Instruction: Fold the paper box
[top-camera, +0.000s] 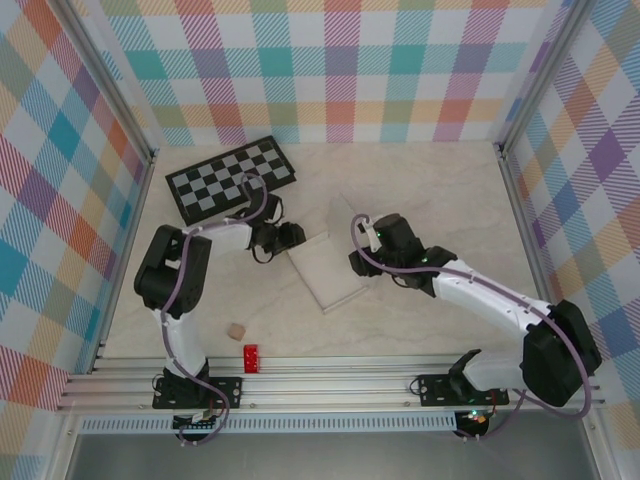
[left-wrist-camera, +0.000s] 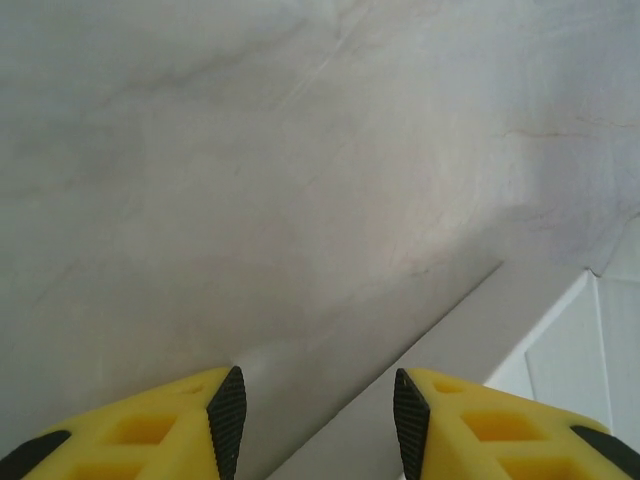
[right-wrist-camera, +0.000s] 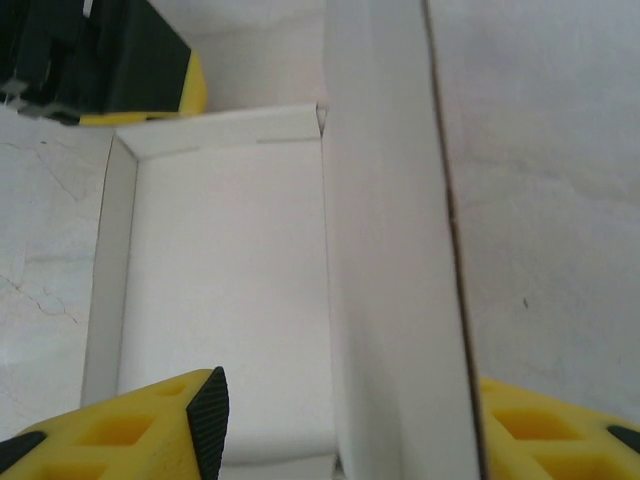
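Note:
The paper box (top-camera: 322, 268) is white card lying mid-table, partly folded, with low walls raised around its floor. My left gripper (top-camera: 293, 238) sits at its far-left corner. In the left wrist view that gripper (left-wrist-camera: 316, 392) is open, and the box's outer wall (left-wrist-camera: 450, 335) runs diagonally below the gap. My right gripper (top-camera: 358, 262) is at the box's right side. In the right wrist view it (right-wrist-camera: 348, 405) is open and straddles an upright side wall (right-wrist-camera: 395, 300), with the box floor (right-wrist-camera: 230, 280) to the left. The left gripper's black-and-yellow body (right-wrist-camera: 110, 60) shows beyond the far wall.
A black-and-grey checkerboard (top-camera: 230, 178) lies behind the left arm. A small tan cube (top-camera: 236, 329) and a red block (top-camera: 250, 357) rest near the front rail. Plaid walls enclose the marble table (top-camera: 430, 190), with bare surface at the back right.

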